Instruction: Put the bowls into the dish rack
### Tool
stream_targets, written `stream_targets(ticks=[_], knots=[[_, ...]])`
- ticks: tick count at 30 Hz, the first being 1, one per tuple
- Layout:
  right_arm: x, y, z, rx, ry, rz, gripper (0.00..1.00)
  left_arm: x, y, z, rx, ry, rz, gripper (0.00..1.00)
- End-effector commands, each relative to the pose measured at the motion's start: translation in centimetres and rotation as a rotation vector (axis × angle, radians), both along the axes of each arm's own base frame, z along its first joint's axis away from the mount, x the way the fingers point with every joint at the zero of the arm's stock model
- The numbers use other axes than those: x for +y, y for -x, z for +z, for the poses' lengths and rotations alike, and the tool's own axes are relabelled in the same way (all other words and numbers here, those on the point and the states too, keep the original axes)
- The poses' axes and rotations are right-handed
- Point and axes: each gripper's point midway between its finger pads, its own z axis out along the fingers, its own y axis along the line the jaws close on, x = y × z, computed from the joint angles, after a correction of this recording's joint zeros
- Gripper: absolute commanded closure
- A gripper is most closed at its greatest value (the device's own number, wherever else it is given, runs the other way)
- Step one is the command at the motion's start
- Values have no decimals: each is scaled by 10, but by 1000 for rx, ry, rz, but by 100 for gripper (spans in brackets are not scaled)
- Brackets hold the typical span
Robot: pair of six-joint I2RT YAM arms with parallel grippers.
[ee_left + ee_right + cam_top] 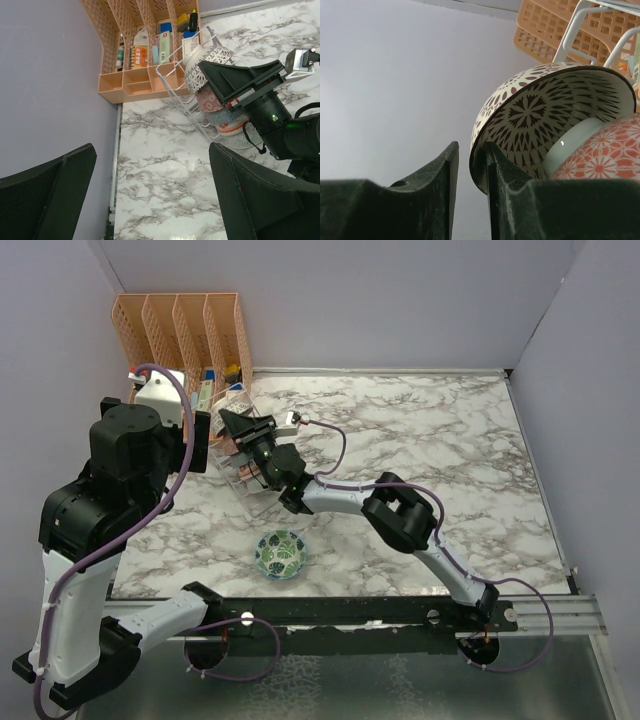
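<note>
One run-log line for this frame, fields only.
right gripper: open, astride lattice bowl rim at dish rack | left gripper: open, empty | leaf bowl: on table, not loaded

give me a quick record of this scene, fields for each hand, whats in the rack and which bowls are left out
left hand: open, empty, above the table
right hand: fingers either side of the lattice bowl rim; grip unclear
dish rack: holds the lattice bowl, with a red-patterned bowl against it
left out: green leaf bowl, on the table, apart from the rack
</note>
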Motion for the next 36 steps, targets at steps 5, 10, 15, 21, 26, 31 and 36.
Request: stream_targets(ticks=[5, 10, 15, 21, 26, 31, 36], knots=[[0, 24, 27, -1, -24, 96, 69, -5, -2, 2, -12, 16, -16, 1], [-7, 28, 20, 35, -9, 98, 61, -6, -3, 3, -15, 17, -17, 1], [-10, 32, 17, 54, 12, 118, 60, -6, -4, 2, -12, 14, -18, 1], [-9, 38, 19, 73, 31, 153, 57, -7, -5, 1, -14, 12, -20, 1], [-11, 42, 13, 111, 47, 172, 54, -7, -6, 1, -14, 9, -17, 1], [-13, 41, 11, 129, 78, 171, 52, -6, -6, 2, -17, 9, -14, 1], [-14, 41, 10, 148, 107, 178, 51, -6, -5, 3, -21, 10, -14, 1]])
